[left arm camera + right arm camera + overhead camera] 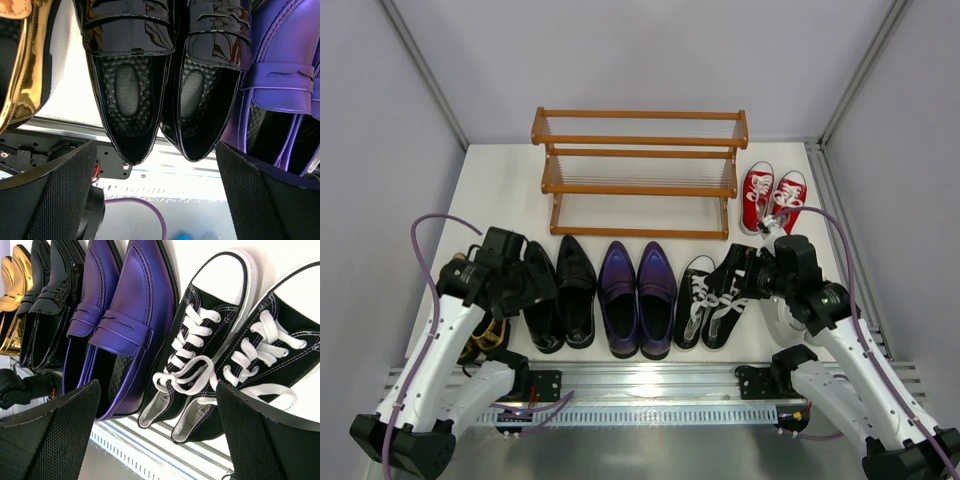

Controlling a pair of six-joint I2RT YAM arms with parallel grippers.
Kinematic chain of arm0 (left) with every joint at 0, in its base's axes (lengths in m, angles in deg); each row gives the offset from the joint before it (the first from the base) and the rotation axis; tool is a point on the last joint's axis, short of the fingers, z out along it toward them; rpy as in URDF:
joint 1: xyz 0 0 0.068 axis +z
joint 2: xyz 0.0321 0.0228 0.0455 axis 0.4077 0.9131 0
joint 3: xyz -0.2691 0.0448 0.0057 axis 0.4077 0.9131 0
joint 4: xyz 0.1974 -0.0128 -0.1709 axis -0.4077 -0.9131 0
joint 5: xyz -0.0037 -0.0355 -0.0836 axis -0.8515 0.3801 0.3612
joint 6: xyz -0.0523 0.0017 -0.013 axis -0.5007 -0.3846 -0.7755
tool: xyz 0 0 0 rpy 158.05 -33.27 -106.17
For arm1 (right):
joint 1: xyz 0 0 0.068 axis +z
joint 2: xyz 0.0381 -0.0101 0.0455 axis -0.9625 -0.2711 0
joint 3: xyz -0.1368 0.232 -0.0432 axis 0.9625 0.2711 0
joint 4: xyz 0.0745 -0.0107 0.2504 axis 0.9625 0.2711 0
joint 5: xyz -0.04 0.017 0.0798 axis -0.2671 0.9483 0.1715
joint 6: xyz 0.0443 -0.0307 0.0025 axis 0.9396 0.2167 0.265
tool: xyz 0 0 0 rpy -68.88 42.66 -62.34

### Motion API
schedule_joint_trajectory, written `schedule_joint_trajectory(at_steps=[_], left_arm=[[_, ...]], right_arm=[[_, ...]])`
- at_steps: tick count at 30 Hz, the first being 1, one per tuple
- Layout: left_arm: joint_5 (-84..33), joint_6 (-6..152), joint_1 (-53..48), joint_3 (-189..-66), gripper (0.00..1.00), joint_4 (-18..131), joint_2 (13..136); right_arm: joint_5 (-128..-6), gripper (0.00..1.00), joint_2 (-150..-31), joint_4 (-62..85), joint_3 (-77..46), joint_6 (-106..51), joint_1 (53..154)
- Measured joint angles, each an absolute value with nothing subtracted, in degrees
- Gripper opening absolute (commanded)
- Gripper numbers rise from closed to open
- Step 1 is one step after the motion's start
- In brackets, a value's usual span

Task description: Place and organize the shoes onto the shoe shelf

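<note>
The shoe shelf (pixel 640 170) stands empty at the back of the table. In front of it the shoes lie in a row: gold loafers (pixel 485 340), glossy black dress shoes (pixel 565 295), purple loafers (pixel 638 298) and black-and-white sneakers (pixel 710 300). Red sneakers (pixel 772 198) sit to the right of the shelf. My left gripper (pixel 156 150) hangs open above the left black dress shoe (pixel 130 95), holding nothing. Over the black-and-white sneakers (pixel 200 350) my right gripper (pixel 157 387) is open and holds nothing.
A metal rail (pixel 650 385) with the arm bases runs along the near table edge, just behind the shoes' heels. A purple cable (pixel 150 210) loops below the left gripper. White walls enclose the table on three sides.
</note>
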State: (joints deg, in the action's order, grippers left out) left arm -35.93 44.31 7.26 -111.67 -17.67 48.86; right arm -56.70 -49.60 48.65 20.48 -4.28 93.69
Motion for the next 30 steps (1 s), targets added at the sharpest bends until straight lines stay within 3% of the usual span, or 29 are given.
schedule_joint_trajectory(at_steps=[16,22,30], left_arm=[[-35.9,41.5,1.5,-109.9,1.0,-16.9,47.7],[-40.2,38.1,-6.6,-107.6,0.98,-15.2,52.5],[-44.9,35.7,-9.1,-106.9,0.92,-11.7,59.5]], right_arm=[[-56.7,0.97,-48.4,48.6,21.3,-3.8,93.7],[-56.8,0.97,-48.4,48.6,21.6,-3.4,93.7],[-56.9,0.97,-48.4,48.4,22.7,-2.7,93.8]])
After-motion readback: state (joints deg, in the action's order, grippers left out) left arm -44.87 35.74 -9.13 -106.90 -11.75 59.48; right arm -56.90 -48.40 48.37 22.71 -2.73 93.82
